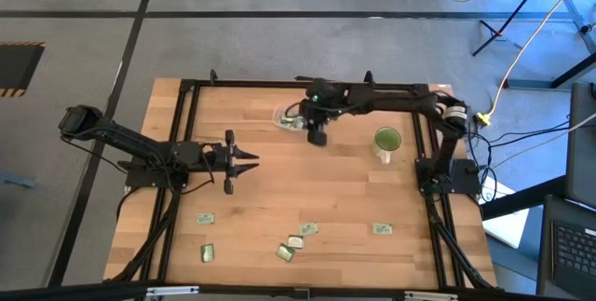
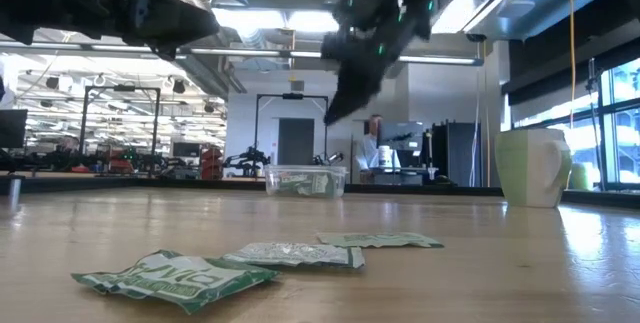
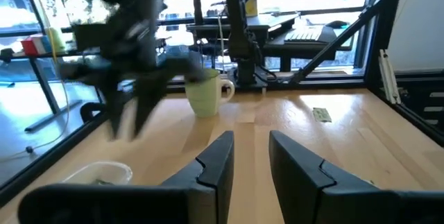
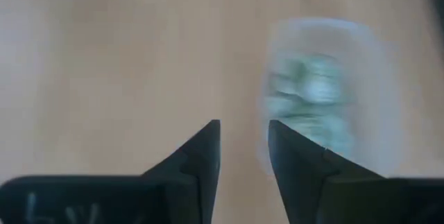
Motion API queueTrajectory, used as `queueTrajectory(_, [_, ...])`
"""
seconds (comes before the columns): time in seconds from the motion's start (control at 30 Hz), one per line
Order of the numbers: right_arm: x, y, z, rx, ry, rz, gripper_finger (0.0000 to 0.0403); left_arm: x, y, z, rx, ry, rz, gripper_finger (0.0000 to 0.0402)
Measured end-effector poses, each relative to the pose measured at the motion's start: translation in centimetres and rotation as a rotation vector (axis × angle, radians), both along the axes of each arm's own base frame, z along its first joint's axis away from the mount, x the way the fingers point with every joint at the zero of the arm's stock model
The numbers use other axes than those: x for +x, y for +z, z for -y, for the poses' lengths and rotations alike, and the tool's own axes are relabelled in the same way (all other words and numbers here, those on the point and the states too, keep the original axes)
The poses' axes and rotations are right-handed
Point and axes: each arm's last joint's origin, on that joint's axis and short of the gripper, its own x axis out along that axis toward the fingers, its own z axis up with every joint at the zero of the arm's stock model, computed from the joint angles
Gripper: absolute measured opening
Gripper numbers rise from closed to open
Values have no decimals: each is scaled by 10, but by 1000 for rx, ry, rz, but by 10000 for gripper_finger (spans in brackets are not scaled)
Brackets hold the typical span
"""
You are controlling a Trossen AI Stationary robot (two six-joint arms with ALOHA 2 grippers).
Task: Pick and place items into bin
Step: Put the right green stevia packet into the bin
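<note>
Clear shallow plastic bin (image 1: 288,119) holding green packets, right gripper (image 1: 318,137) just beside it, fingers slightly apart, empty, left gripper (image 1: 250,161) fingers apart, six pale green flat packets (image 1: 291,249) on wooden surface (image 1: 307,189).

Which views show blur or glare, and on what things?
Right wrist view: the bin and its packets are smeared. Left wrist view: the right gripper is motion-blurred, and the windows behind are washed out. Low view: both arms are dark silhouettes against bright ceiling lights. High view: evenly lit, with no strong glare.
</note>
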Motion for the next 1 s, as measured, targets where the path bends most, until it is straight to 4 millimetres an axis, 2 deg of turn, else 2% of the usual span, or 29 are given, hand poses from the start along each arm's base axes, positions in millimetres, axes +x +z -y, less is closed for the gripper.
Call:
queueTrajectory(0.1, [-7,15,-28,97,84,-25,126,0,0,0,-11,4,1,86])
queueTrajectory(0.2, [-21,20,-63,163,160,-169,126,0,0,0,-42,5,4,86])
queueTrajectory(0.3, [-37,24,-102,194,141,-349,126,0,0,0,-63,5,7,86])
queueTrajectory(0.37, [-47,23,-129,147,97,-449,126,0,0,0,-64,5,6,86])
queueTrajectory(0.47, [-65,16,-167,97,44,-543,126,0,0,0,-65,5,7,86])
queueTrajectory(0.63, [-97,-3,-220,132,-51,-631,126,0,0,0,-65,5,7,86])
queueTrajectory(0.8, [-138,-22,-254,113,-215,-674,126,0,0,0,-65,4,6,86])
queueTrajectory(1.0, [-178,-46,-290,123,-237,-684,126,0,0,0,-64,4,6,86])
